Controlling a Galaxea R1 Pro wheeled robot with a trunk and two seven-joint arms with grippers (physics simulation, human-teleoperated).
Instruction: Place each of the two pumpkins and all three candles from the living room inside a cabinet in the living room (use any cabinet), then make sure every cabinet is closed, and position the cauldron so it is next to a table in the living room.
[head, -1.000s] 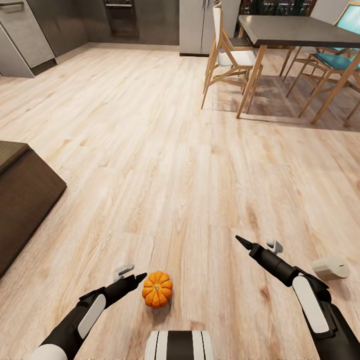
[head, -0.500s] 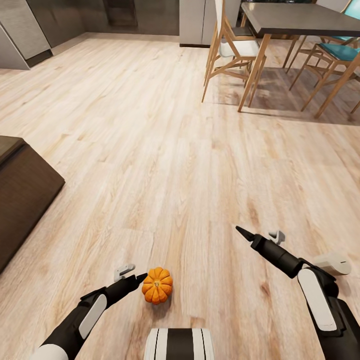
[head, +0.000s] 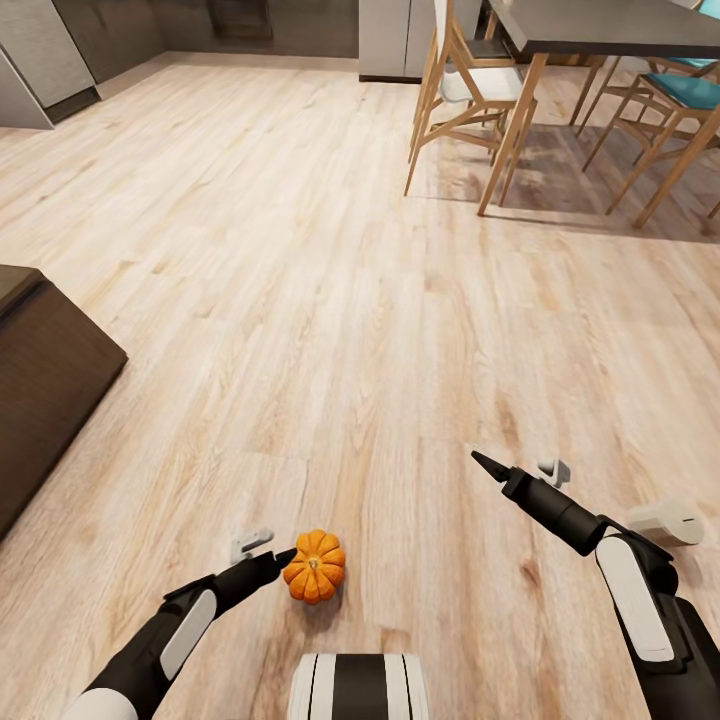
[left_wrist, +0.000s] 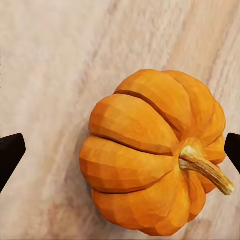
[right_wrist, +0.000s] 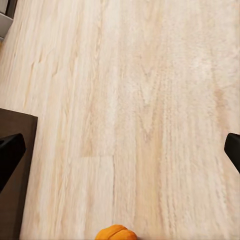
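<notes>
One orange pumpkin sits on the wood floor just in front of my base. My left gripper hovers right beside it, open. In the left wrist view the pumpkin lies ahead between the two spread fingertips, and nothing is gripped. My right gripper is open and empty over bare floor to the right. A pale candle lies on its side beyond the right forearm, partly hidden by it. The dark brown cabinet stands at the left edge, its front shut. The right wrist view catches the pumpkin's top.
A dining table with wooden chairs stands at the far right. Grey kitchen units line the far left. Open wood floor lies between the cabinet and the table.
The whole picture has shifted a little as the camera moved, so the table and kitchen units sit higher in view. Both arms and the pumpkin have shifted slightly relative to each other.
</notes>
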